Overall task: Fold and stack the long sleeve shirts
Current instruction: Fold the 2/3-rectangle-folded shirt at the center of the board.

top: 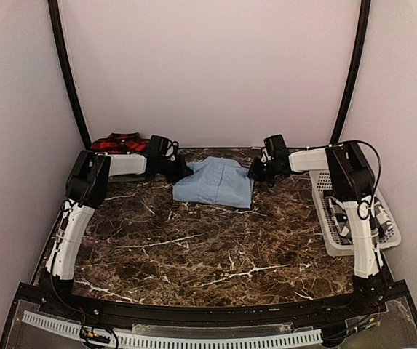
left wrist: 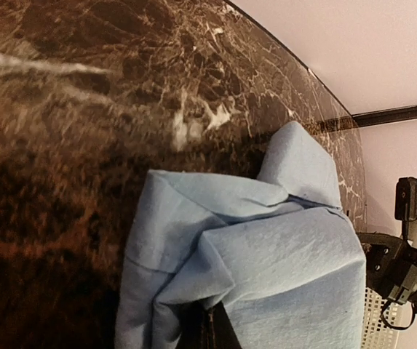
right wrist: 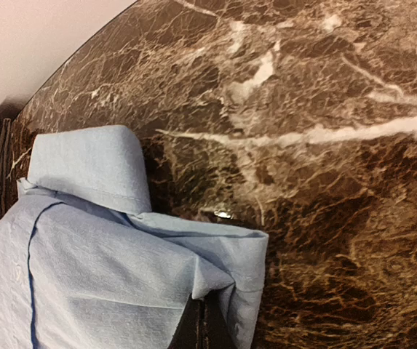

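Blue shirt: the blue shirt (top: 215, 183) lay at the far middle of the table (top: 193, 251), bunched into a rough rectangle, with edges doubled over and a flap sticking out toward the back wall.
Left gripper: the left gripper (top: 184, 172) was down at the shirt's left edge. In its wrist view the dark fingers (left wrist: 209, 331) were pressed together with blue cloth caught between them.
Right gripper: the right gripper (top: 254, 173) mirrored it at the right edge, its fingers (right wrist: 202, 326) closed and a fold of the shirt draped over them.
Plaid shirt: the plaid shirt (top: 118, 142) lay folded in the far left corner, well apart from the blue one.
Basket: the basket (top: 323, 185) stood at the right edge of the table beside the right arm.
In the basket: the checked shirt (top: 337, 214) was heaped loosely inside, partly hidden by the arm.
Done so far: by the look of it, the plaid shirt was already folded on the stack, and the blue shirt was partway folded.
Left to do: the blue fold needed finishing, then the blue shirt needed stacking, and the checked shirt needed folding and stacking.
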